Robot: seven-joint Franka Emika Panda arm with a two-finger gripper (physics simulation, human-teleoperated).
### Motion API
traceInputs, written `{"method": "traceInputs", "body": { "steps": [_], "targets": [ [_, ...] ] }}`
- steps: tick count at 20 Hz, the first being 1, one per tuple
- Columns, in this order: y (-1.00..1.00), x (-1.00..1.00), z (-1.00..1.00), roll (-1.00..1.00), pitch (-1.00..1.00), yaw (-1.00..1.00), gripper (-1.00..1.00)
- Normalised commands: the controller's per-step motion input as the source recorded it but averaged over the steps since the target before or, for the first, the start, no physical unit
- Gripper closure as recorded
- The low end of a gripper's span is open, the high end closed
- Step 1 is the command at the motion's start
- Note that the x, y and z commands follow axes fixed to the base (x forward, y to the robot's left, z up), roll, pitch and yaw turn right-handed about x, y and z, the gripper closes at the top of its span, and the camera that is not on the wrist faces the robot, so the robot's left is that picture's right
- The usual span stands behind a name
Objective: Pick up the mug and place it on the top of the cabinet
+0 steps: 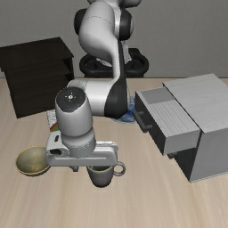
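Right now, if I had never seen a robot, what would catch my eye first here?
The big white arm fills the middle, bending down so its gripper sits right over a dark mug at the bottom of the view. On the exterior view's right stands a grey cabinet with a drawer pulled out, and a shallow bowl lies to the mug's left in the view.

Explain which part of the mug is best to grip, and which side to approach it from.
Grip the mug by its rim wall, coming straight down from above. It stands upright with its mouth facing up, so the thin wall is probably easiest to pinch. Its handle sticks out toward the exterior view's right, so take the rim away from it.
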Motion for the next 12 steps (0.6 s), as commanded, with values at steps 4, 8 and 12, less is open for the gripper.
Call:
{"method": "traceInputs", "body": {
  "steps": [4, 8, 12],
  "targets": [
    [0.00, 0.00, 0.50, 0.00, 0.00, 0.00, 1.00],
    [0.00, 0.00, 1.00, 0.00, 0.00, 0.00, 1.00],
    [0.00, 0.00, 1.00, 0.00, 0.00, 0.00, 1.00]
  ]
}}
